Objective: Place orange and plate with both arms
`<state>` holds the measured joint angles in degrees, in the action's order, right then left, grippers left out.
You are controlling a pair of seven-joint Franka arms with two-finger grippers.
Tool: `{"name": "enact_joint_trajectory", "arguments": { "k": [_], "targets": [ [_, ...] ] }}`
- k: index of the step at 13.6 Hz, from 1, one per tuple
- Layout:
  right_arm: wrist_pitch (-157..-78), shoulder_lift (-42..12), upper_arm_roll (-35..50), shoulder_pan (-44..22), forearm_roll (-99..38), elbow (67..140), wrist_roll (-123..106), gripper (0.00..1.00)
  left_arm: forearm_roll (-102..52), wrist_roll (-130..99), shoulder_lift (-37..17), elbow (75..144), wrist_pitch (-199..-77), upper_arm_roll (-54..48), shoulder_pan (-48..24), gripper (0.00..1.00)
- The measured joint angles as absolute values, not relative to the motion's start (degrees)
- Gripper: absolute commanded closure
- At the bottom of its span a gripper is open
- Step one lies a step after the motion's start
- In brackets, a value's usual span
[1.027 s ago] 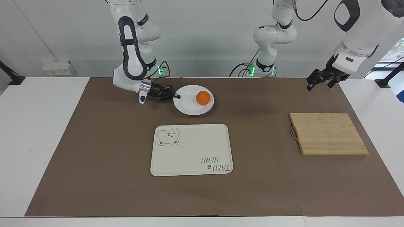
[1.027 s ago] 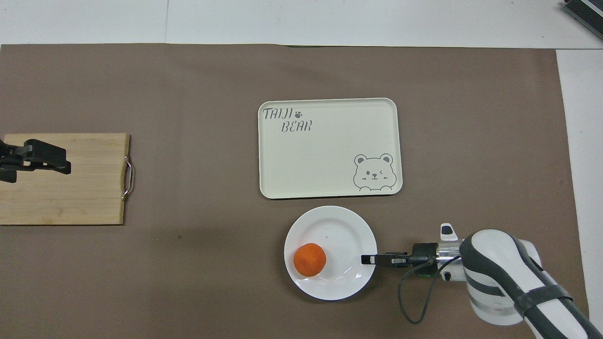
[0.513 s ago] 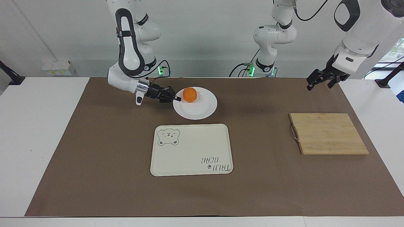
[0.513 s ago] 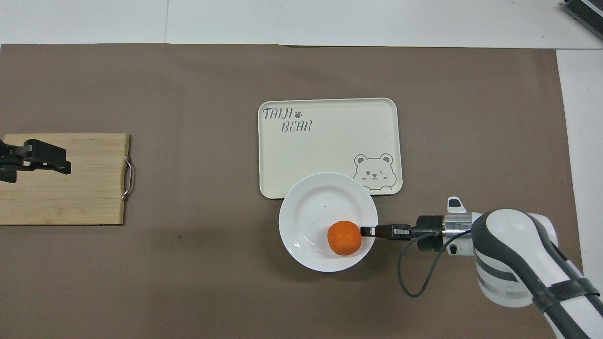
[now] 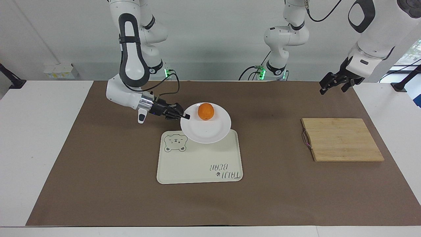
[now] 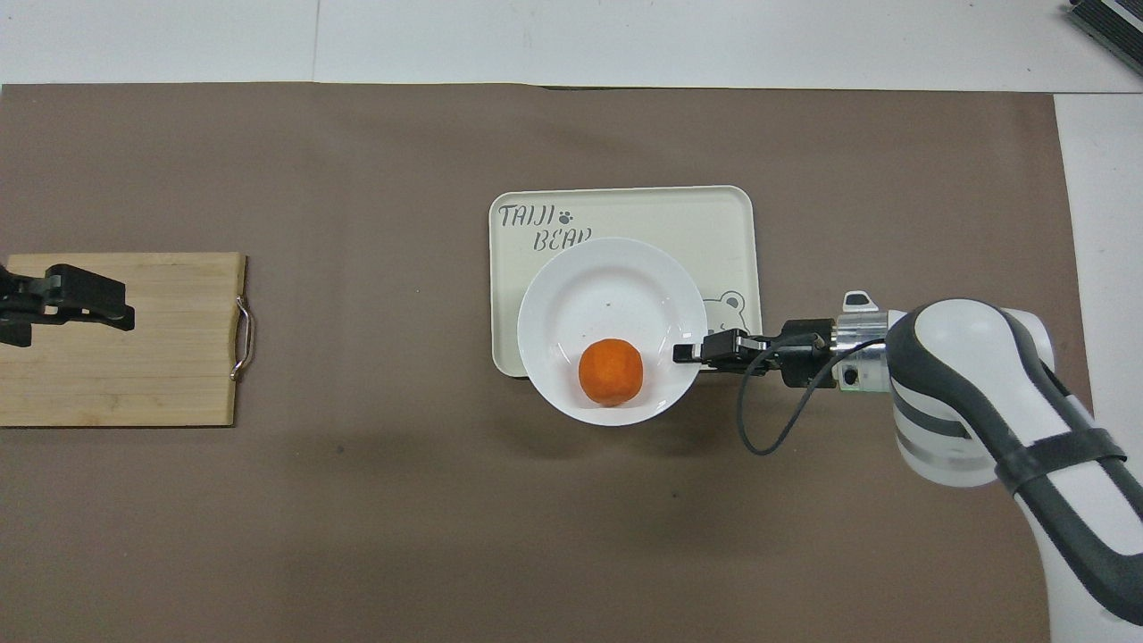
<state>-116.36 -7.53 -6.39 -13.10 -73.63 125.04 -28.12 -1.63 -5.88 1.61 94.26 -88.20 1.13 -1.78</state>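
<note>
My right gripper (image 5: 186, 116) (image 6: 680, 354) is shut on the rim of the white plate (image 5: 205, 130) (image 6: 607, 286), on the side toward the right arm's end. It holds the plate in the air above the robot-side edge of the cream bear tray (image 5: 197, 168) (image 6: 625, 210). The orange (image 5: 206, 111) (image 6: 611, 372) rests on the plate, on its part closest to the robots. My left gripper (image 5: 333, 88) waits open and holds nothing, up in the air at the left arm's end, over the wooden cutting board in the overhead view.
A wooden cutting board (image 5: 342, 140) (image 6: 161, 357) with a metal handle lies toward the left arm's end. Brown paper covers the table. Two smaller white arms with green lights stand at the robots' edge.
The right gripper has lifted the plate off the table and carried it away from the robots until it hangs over the tray's edge. The orange rolled about on the plate. The left arm stayed still.
</note>
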Motion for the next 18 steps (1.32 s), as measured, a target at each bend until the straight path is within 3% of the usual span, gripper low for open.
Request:
{"name": "enact_joint_trajectory", "arguments": {
  "k": [6,9,18],
  "targets": [
    [-115.10,-19.86,-6.54,-11.64,-72.46,109.65,-24.44,1.00,-1.63,-5.88,1.61,94.26,-88.19,1.13,-1.78,0.00],
    [-115.10,-25.72,-6.56,-11.57,-72.22,105.78,-24.59,1.00,-1.63,-5.89,1.61,94.26,-88.19,1.13,-1.78,0.00],
    [-115.11,-28.22,-6.77,-10.85,-69.72,105.47,-27.47,1.00,-1.63,-5.89,1.61,94.26,-88.18,1.13,-1.78,0.00]
  ]
}}
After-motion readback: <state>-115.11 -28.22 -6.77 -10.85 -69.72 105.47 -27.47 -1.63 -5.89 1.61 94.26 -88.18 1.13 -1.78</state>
